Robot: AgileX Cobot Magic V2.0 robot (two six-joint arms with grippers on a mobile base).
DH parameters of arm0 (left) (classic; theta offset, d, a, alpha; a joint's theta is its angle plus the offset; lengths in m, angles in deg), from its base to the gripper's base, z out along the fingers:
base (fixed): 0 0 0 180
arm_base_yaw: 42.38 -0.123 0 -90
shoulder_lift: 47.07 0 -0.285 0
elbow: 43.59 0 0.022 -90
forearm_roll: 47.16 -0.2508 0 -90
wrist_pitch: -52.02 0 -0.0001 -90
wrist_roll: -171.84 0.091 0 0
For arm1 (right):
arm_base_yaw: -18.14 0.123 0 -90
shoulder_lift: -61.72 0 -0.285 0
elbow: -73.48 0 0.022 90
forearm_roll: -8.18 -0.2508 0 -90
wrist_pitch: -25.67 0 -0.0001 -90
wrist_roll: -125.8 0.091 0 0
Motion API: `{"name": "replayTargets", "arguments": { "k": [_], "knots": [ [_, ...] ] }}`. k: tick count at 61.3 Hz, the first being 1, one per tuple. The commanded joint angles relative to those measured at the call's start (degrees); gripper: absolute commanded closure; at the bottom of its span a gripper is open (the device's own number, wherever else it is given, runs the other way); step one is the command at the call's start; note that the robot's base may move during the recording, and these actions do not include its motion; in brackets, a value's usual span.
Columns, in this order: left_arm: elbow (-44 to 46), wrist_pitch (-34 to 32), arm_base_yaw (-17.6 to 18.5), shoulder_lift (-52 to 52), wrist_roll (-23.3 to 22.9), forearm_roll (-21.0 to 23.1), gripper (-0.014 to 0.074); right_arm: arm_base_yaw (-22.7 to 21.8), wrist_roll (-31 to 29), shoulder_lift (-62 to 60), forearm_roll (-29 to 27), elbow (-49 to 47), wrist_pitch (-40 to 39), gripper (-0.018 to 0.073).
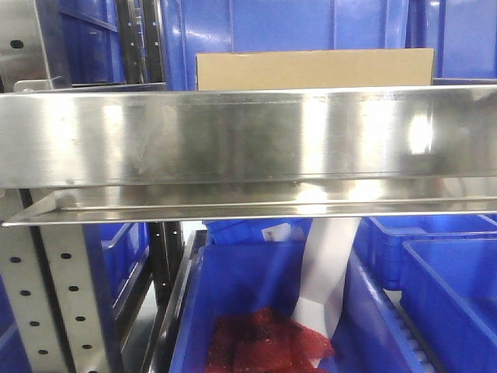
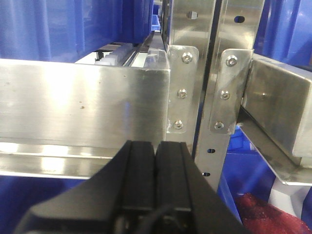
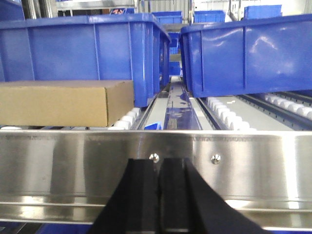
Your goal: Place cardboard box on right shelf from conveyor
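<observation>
Grippers, my left [image 2: 155, 161] and right [image 3: 158, 180], are sitting apparently fully closed, empty, facing the right shelf [image 3: 243, 165]; cardboard box [image 3: 58, 102] is resting there.

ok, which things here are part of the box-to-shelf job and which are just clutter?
Job:
- plain tan cardboard box, on the shelf rollers
- shiny stainless-steel shelf
- left gripper, shut, empty
- right gripper, shut, empty

Clutter:
- blue plastic bins
- red mesh material in a lower bin
</observation>
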Motion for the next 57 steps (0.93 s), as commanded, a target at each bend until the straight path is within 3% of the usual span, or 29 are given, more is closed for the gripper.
{"name": "replayTargets", "arguments": {
  "k": [1,57],
  "knots": [
    [-0.52,-4.89,-0.06,0.82,0.01,0.34,0.0713,-0.22,-0.58,-1.16,0.66,-0.22,-5.68,0.0502],
    [-0.52,-4.89,-0.06,0.82,0.01,0.34,0.0713,-0.22,-0.58,-1.16,0.66,-0.28,-5.34,0.0502]
  ]
}}
